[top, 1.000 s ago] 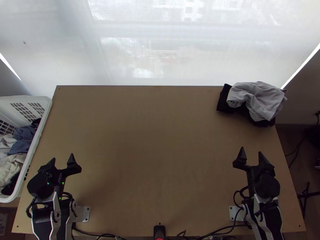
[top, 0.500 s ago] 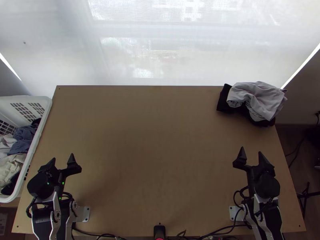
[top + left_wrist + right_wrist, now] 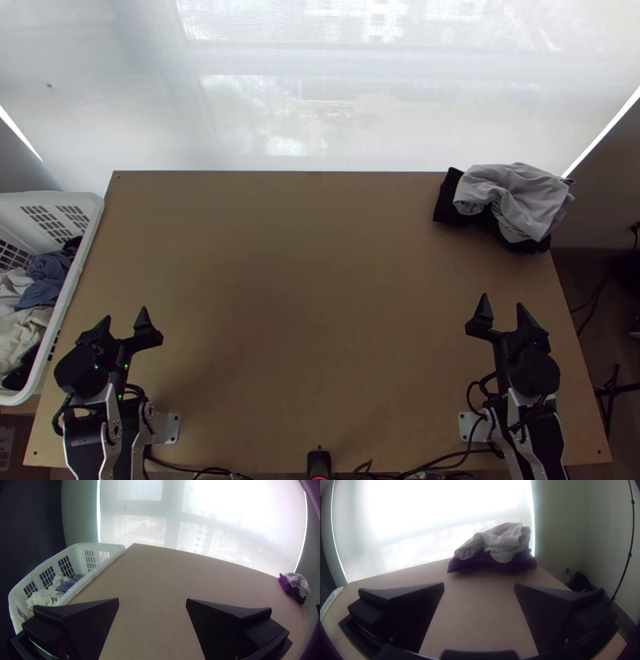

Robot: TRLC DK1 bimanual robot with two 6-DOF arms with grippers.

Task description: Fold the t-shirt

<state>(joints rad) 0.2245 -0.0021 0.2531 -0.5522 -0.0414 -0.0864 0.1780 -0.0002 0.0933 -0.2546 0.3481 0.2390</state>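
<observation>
In the top view, my left gripper [image 3: 126, 320] stands open over the table's near left part, and my right gripper [image 3: 502, 308] is open near the right edge. Nothing lies between either pair of fingers. A bunched light grey cloth [image 3: 512, 196] rests on a dark cloth [image 3: 450, 210] at the table's far right corner, well beyond my right gripper. Whether one is the t-shirt I cannot tell. The left wrist view has my left gripper [image 3: 152, 601] with its fingers wide apart. In the right wrist view, my right gripper [image 3: 479, 586] is spread too, the grey cloth [image 3: 503, 541] farther off.
A white basket [image 3: 94, 220] with several bunched clothes [image 3: 46, 280] stands against the left edge of the wooden table [image 3: 320, 280]. Cables [image 3: 456, 454] run along the near edge, by a small black device [image 3: 319, 462]. A pale blind hangs behind the far edge.
</observation>
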